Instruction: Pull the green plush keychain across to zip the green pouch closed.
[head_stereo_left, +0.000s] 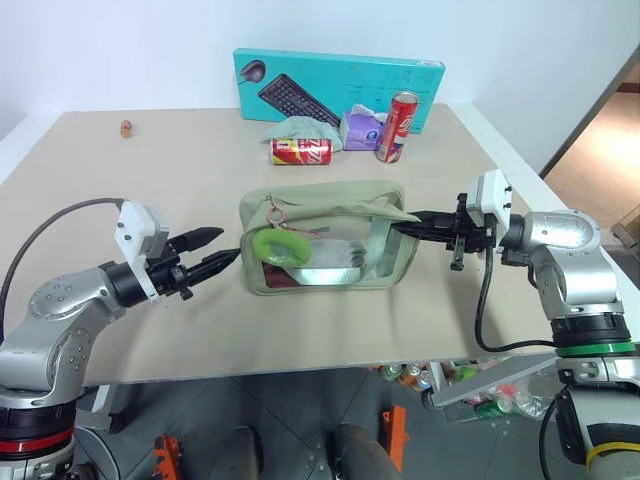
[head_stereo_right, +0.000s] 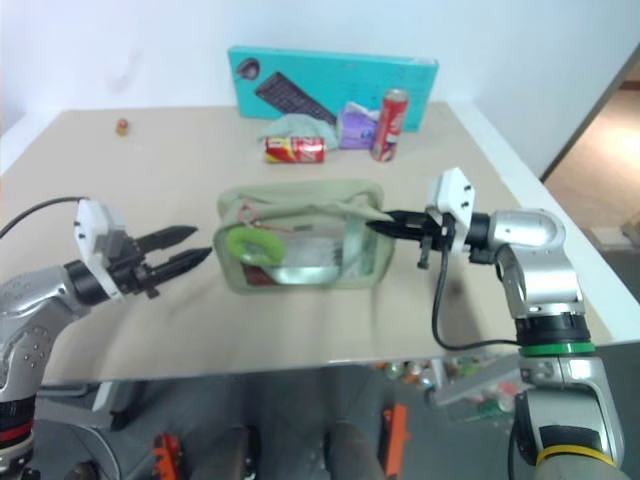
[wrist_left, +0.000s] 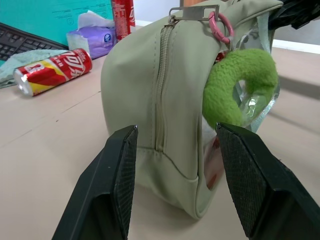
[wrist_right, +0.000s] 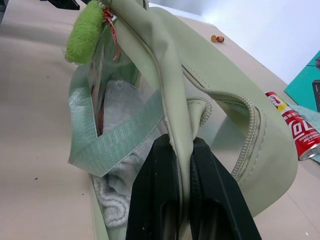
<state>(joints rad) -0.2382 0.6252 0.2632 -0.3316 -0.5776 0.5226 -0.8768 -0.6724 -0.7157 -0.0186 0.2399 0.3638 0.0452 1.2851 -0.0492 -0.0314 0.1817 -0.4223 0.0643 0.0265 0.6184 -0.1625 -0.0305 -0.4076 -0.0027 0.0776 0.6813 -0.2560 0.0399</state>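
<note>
While the green pouch (head_stereo_left: 325, 240) lies near the middle of the beige table (head_stereo_left: 180, 170), the right gripper (head_stereo_left: 405, 226) is clamped on a fold of its fabric at the pouch's right end; the right wrist view shows the two black fingers (wrist_right: 165, 190) pressed together with the sage cloth pinched between them. The left gripper (head_stereo_left: 215, 250) hovers level just off the pouch's left end, its fingers apart and holding nothing; the left wrist view places the pouch end between the lines of the two pads (wrist_left: 122, 170), not touched by either.

The green plush keychain (head_stereo_left: 281, 246) hangs over the pouch's clear front panel, toward its left side, from a pinkish ring (wrist_left: 220, 27) hooked to the metal zipper pull (wrist_left: 192, 12) at the left top corner. The zipper track (wrist_right: 252, 125) along the top gapes open toward the right end. Pale folded cloth (wrist_right: 117, 150) is visible inside through the panel.

At the table's far edge stand a teal keyboard box (head_stereo_left: 340, 85), an upright red soda can (head_stereo_left: 396, 127), a red can lying on its side (head_stereo_left: 301, 151), a purple tissue pack (head_stereo_left: 360, 128), and a small brown object (head_stereo_left: 126, 128) well apart at far left.
</note>
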